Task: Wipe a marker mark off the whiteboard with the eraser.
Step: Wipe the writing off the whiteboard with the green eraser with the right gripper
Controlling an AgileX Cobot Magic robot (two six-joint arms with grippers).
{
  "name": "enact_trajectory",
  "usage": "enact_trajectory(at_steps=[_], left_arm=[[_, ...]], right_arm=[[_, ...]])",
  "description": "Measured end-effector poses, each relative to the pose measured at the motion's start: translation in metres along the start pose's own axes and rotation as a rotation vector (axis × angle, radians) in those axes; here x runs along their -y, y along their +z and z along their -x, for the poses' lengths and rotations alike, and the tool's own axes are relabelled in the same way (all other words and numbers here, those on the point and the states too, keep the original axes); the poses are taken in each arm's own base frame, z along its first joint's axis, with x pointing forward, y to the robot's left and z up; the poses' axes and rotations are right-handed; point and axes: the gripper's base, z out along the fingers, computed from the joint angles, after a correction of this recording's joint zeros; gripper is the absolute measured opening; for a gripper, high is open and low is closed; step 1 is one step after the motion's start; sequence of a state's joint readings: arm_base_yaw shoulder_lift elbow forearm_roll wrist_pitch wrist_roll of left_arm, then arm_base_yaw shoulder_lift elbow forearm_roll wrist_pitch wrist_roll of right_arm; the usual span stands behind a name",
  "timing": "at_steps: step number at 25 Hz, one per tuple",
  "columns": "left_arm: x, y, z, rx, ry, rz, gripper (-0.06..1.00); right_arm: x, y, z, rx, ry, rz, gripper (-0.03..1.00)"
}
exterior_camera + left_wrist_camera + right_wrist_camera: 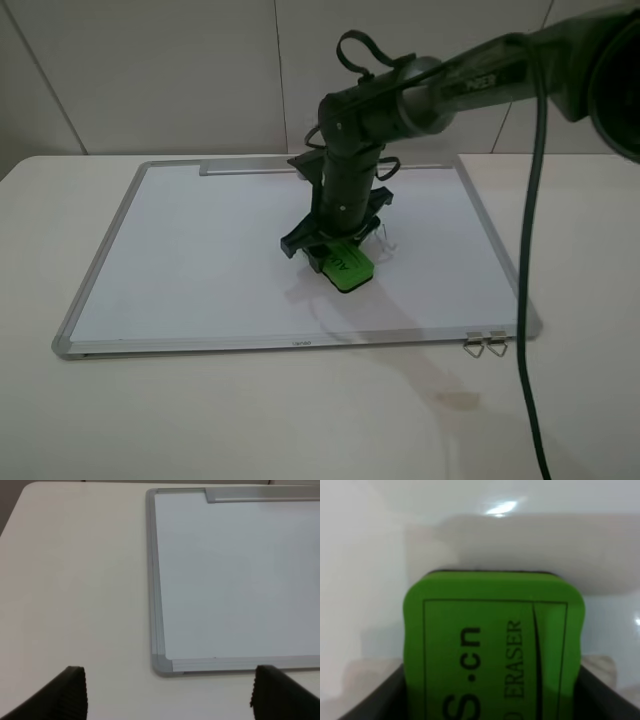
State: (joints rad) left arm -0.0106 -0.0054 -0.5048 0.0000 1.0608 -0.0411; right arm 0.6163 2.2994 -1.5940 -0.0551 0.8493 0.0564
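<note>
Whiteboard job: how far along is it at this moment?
Done: the eraser is clamped in the right gripper. In hand: it is down on the whiteboard near the middle, apparently wiping. A faint mark shows on the board just right of the gripper, so removal is unfinished; the patch under the eraser is hidden. Remaining: wipe off that mark, lift off and check. The left gripper hangs open beside the board's corner.

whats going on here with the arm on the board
The right gripper holds the green eraser between its fingers, and the eraser appears to rest on the whiteboard near its middle. A faint marker mark shows on the white surface just right of the gripper; whether more lies under the eraser cannot be told. The left gripper hangs open over the table beside a corner of the board, holding nothing.
</note>
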Motion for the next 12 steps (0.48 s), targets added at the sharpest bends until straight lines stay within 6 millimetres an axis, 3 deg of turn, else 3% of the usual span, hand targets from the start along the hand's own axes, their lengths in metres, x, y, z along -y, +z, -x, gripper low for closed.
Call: enact_trajectory(at_steps=[3,6,9,12], left_arm=[[0.0,0.0,0.0,0.0,0.0,0.0,0.69],[0.0,0.0,0.0,0.0,0.0,0.0,0.69],[0.0,0.0,0.0,0.0,0.0,0.0,0.69],[0.0,0.0,0.0,0.0,0.0,0.0,0.69]], right_arm=[[-0.019,-0.001,0.0,0.01,-0.047,0.003,0.59],[-0.019,-0.001,0.0,0.013,-0.058,-0.006,0.59],[-0.007,0.0,0.001,0.018,-0.034,-0.013,0.59],[0.023,0.001,0.003,0.033,0.033,-0.021,0.59]])
